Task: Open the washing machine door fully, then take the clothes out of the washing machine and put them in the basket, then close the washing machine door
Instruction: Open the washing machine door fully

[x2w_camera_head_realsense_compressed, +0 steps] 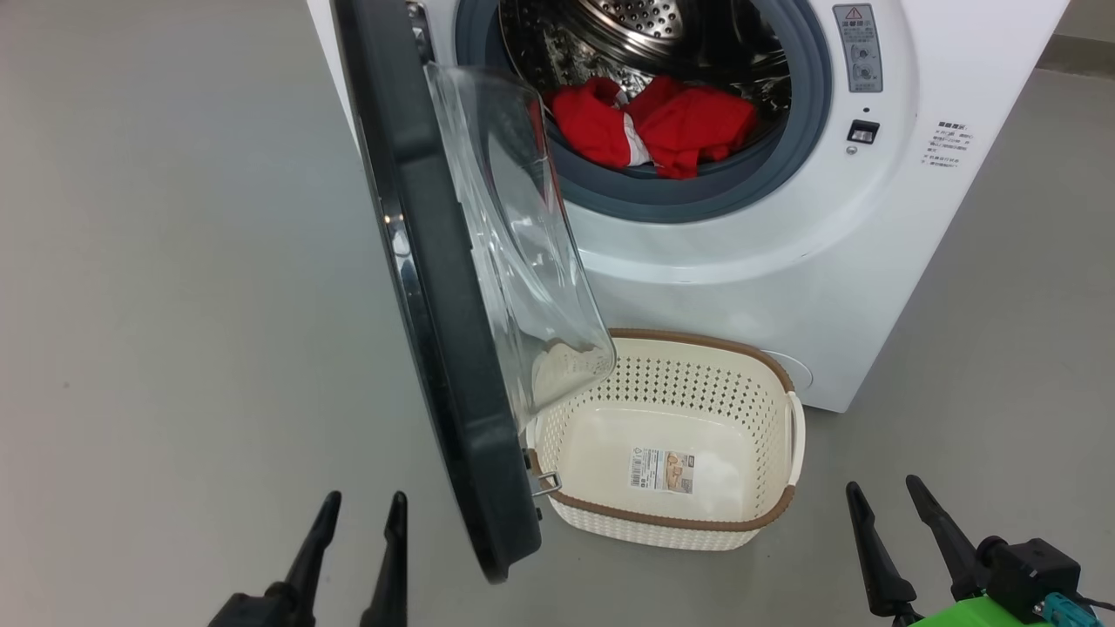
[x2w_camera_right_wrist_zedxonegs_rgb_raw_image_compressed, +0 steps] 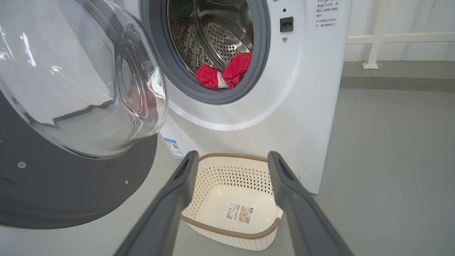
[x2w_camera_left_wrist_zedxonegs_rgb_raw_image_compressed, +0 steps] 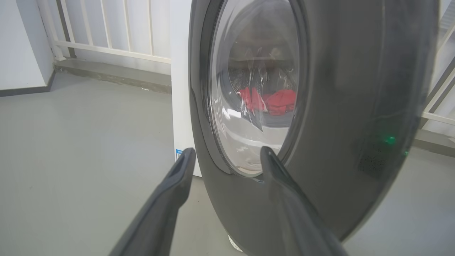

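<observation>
**Before the drum: door half open**

Before the washing machine (x2w_camera_head_realsense_compressed: 784, 261) we are holding left fingers (x2w_camera_head_realsense_compressed: 314, 544) and right fingers (x2w_camera_head_realsense_compressed: 871, 549) spread apart, gripping nothing. The washing machine door (x2w_camera_head_realsense_compressed: 444, 392) is standing partway open, overhanging the left end of the basket (x2w_camera_head_realsense_compressed: 679, 521), so we are judging it needs swinging wider. The clothes (x2w_camera_head_realsense_compressed: 662, 126) are lying at the drum's front lip, above it.

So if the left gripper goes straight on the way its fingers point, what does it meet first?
The left gripper would probably meet the large round black-rimmed washing machine door first, near the lower edge of its glass window; depth is unclear.
</observation>
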### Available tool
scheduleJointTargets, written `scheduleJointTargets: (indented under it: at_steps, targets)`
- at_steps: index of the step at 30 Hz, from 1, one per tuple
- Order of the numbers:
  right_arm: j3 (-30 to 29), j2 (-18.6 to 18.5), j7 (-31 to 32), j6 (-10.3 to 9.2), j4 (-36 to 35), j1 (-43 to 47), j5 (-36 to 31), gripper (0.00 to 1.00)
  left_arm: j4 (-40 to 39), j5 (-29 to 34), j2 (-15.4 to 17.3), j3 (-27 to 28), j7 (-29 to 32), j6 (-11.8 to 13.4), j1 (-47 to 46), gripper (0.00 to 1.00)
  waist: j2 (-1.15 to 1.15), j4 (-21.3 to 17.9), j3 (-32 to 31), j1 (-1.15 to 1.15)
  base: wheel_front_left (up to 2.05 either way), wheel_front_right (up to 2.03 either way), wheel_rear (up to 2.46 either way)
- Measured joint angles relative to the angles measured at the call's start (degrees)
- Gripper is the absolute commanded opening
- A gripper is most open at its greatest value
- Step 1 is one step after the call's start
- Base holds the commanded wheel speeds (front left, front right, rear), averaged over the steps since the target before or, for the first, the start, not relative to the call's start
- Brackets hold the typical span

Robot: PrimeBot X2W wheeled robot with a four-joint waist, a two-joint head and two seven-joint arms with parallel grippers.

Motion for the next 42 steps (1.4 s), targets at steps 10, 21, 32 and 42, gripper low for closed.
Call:
scheduleJointTargets:
  at_steps: [10, 21, 32, 42]
  targets:
    - [0.03, 0.05, 0.00, 0.00, -0.31, -0.01, -0.43, 1.00, -9.02, -0.26, 0.00, 2.47, 0.00, 0.10, -0.69, 0.00, 0.00, -0.08, -0.07, 0.00, 0.00, 0.00, 0.00]
    - [0.15, 0.05, -0.07, 0.00, -0.59, -0.02, -0.51, 1.00, -26.21, -0.33, 0.00, -2.08, -0.41, 1.34, -5.26, 0.00, 0.00, -0.56, 0.35, 0.00, 0.00, 0.00, 0.00]
    - [0.13, 0.03, -0.07, 0.00, -0.67, -0.09, -0.49, 1.00, -21.32, 0.16, 0.20, -14.15, -0.41, -2.03, -5.10, 0.00, 0.00, -0.92, 1.34, 0.00, 0.00, 0.00, 0.00]
    - [0.26, -0.07, -0.08, 0.00, -0.69, -0.26, -0.49, 1.00, -10.81, -3.28, 0.30, -17.94, -0.40, -3.03, -5.13, 0.00, 0.00, -1.17, 2.22, 0.00, 0.00, 0.00, 0.00]
